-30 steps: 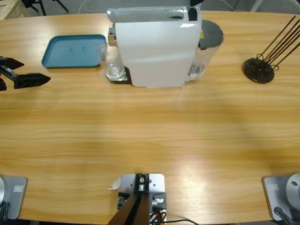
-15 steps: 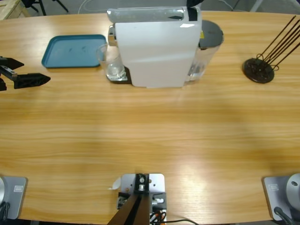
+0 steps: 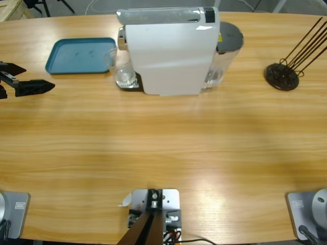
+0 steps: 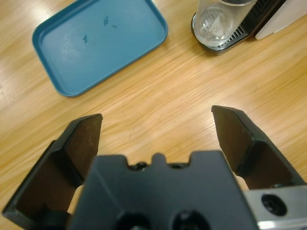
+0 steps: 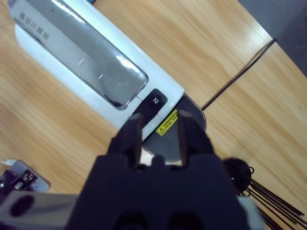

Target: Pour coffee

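My left gripper (image 4: pixel 156 132) hangs over bare wood with its jaws spread wide and nothing between them, near the table's left edge in the high view. It points toward the glass (image 4: pixel 218 21), which stands on the drip grate (image 4: pixel 230 40) under the spout of the coffee machine (image 3: pixel 168 51), well ahead of me. I judge I'm parked here so I can go in for that glass once it is filled. Beside it lies the blue tray (image 4: pixel 98 43), bare inside, a likely place to set the drink down.

My right gripper (image 5: pixel 157 127) looks down from above the machine, its jaws drawn close together with only a narrow gap and nothing held. The tips sit right over the small black button (image 5: pixel 153 102) at the end of the machine's silver lid (image 5: pixel 81 57), near the yellow sticker (image 5: pixel 167 125). That suits pressing rather than grasping. The glass looks empty, so brewing hasn't begun. A black wire rack (image 3: pixel 283 74) stands well off to the side.
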Robot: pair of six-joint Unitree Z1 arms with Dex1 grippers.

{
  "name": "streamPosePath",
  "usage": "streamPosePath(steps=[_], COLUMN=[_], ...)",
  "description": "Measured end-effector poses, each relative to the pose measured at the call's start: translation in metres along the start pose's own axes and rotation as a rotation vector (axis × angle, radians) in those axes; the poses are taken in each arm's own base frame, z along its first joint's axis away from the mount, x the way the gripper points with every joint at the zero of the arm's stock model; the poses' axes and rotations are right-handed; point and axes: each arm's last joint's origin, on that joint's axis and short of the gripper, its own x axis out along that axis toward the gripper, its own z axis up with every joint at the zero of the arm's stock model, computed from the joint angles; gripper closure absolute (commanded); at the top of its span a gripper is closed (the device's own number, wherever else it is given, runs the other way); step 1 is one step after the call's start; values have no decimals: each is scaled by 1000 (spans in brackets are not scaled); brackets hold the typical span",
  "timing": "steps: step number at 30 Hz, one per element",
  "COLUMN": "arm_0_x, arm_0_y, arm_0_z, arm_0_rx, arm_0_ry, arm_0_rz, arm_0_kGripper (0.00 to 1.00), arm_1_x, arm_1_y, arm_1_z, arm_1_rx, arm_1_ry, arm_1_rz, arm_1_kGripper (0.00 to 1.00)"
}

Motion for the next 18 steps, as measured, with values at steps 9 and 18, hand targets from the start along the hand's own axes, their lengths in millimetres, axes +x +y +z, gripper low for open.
streamPosePath(steps=[9, 18], arm_0_x=[0, 0], arm_0_y=[0, 0], arm_0_z=[0, 0], arm_0_rx=[0, 0], arm_0_ry=[0, 0], arm_0_rz=[0, 0], arm_0_kGripper=[0, 0], arm_1_x=[-6, -8], arm_1_y=[1, 1], arm_1_z=[-4, -5], arm_1_rx=[13, 13], arm_1_ry=[-1, -2], arm_1_rz=[0, 0], arm_1_kGripper=[0, 3])
